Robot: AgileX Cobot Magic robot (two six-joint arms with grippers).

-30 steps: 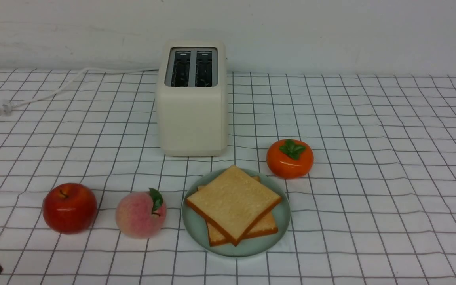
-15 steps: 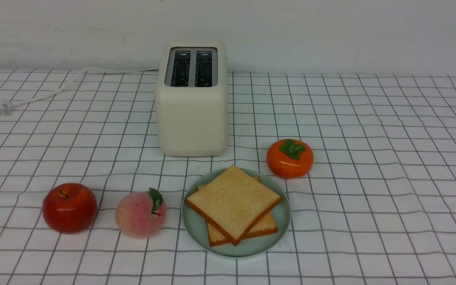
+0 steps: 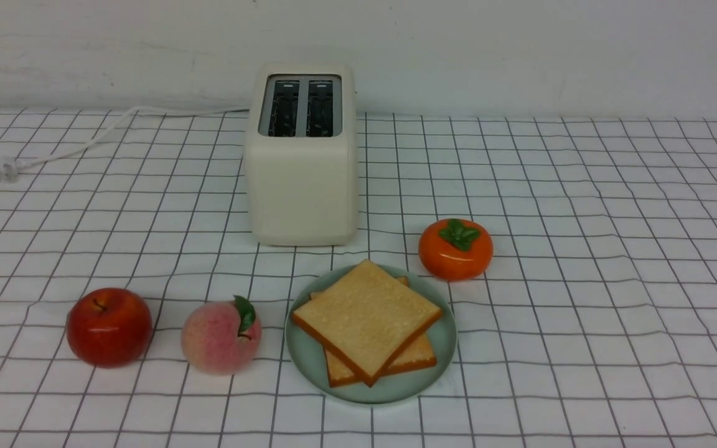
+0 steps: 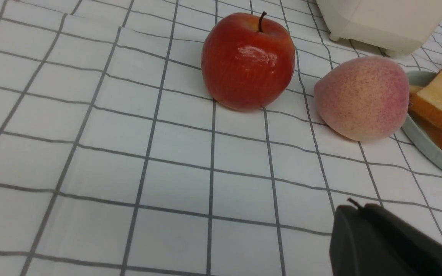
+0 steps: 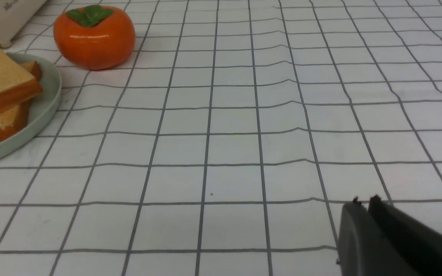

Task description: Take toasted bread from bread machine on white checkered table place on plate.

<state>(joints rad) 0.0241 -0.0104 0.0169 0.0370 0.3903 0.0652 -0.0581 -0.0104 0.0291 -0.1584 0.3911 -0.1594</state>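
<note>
Two slices of toasted bread lie stacked on the mint-green plate, the top one turned askew over the lower one. The cream bread machine stands behind the plate, both dark slots empty. The white checkered table carries everything. Neither gripper shows in the front view. My left gripper is shut and empty, low over the cloth, near the apple and peach. My right gripper is shut and empty, well away from the plate and the toast.
A red apple and a peach sit left of the plate. An orange persimmon sits behind the plate's right side. The toaster's white cord runs to a plug at the far left.
A dark piece of the left arm at the bottom left corner of the front view one second ago has gone out of view. Nothing else has moved.
</note>
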